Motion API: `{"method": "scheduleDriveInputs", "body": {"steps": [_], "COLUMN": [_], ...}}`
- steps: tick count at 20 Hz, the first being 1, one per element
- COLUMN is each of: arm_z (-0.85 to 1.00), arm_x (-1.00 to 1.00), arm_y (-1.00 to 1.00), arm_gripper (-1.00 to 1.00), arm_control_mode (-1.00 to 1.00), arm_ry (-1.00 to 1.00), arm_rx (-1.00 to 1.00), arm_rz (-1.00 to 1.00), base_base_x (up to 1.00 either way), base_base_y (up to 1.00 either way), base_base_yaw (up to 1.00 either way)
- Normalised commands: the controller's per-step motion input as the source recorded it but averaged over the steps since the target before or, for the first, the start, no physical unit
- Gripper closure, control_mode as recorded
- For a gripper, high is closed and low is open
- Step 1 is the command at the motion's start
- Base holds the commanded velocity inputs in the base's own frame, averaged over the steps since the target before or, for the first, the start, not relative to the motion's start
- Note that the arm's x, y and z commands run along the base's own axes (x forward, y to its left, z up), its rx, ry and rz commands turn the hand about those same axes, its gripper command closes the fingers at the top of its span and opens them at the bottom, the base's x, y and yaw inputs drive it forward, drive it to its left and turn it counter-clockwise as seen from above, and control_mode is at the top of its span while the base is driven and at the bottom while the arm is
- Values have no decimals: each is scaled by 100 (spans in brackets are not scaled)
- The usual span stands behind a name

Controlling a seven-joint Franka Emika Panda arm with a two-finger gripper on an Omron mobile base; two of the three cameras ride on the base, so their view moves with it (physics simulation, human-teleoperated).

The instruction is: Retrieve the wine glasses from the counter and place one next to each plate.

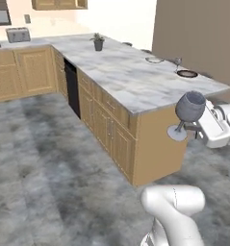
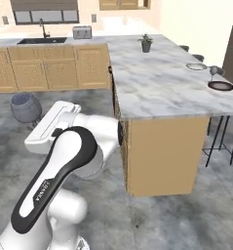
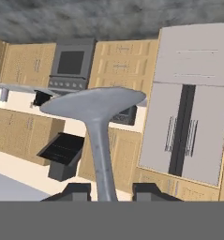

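Tilting bowl-up beside the counter, the wine glass hangs stem-clamped in the claw.

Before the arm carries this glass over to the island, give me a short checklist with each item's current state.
1. Grip: ok. The tool is closed on the stem of the wine glass, one fingertip on each side in the hand view.
2. Glass attitude: not ok. It leans in the left base view, bowl up and to the right, foot lower left.
3. Clear of the island: ok. The glass hangs off its near end, not touching it.
4. Plates visible: ok. The dark plate and the light plate lie near the far edge.
5. One place already set: ok. A second glass stands between the plates.
6. Which plate that glass serves: cannot tell.
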Motion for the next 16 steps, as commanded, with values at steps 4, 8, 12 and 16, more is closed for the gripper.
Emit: {"method": "scheduleDriveInputs", "body": {"steps": [4,8,12,16], "arm_z": [0,0,0,0], "arm_x": [0,0,0,0], "arm_y": [0,0,0,0], "arm_gripper": [100,100,100,100], "arm_control_mode": [100,100,100,100], "arm_ry": [0,0,0,0], "arm_rx": [0,0,0,0], "arm_rz": [0,0,0,0], "base_base_x": [0,0,0,0], "base_base_y": [-100,-100,-100,-100], "base_base_yaw": [0,0,0,0]}}
